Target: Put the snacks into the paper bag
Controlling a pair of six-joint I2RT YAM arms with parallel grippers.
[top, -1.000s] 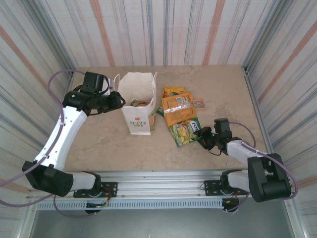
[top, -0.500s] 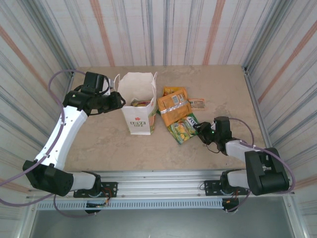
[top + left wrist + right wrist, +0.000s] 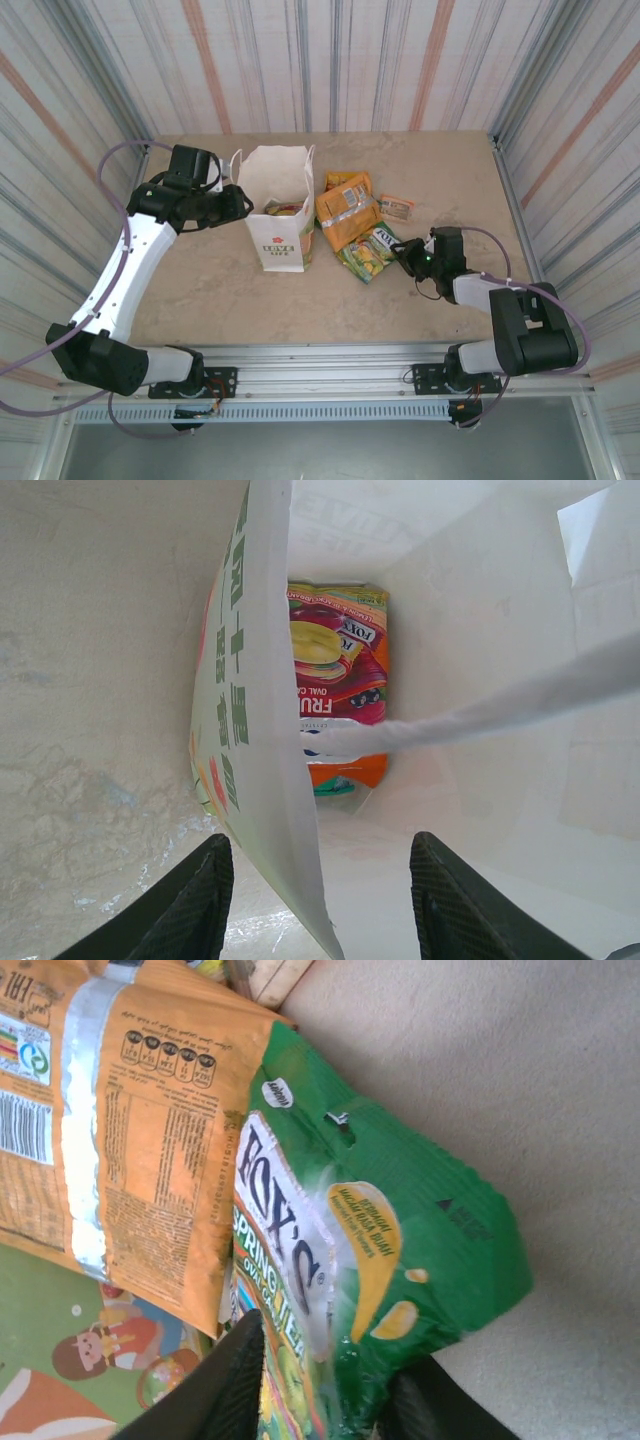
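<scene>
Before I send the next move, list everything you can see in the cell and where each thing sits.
paper bag: one, white with a green-and-red logo, upright and open, left of centre on the table
packet in the bag: at least one, red-yellow, lying at the bottom
orange packet: one, orange with a silver strip, just right of the bag
yellow-orange packet: one, behind the orange packet, partly under it
green packet: one, green, nearer than the orange packet and partly under it
small orange packet: one, right of the orange packet
table: one, beige
left gripper: one, black, fingers astride the bag's left wall
right gripper: one, black, fingers either side of the green packet's right edge
</scene>
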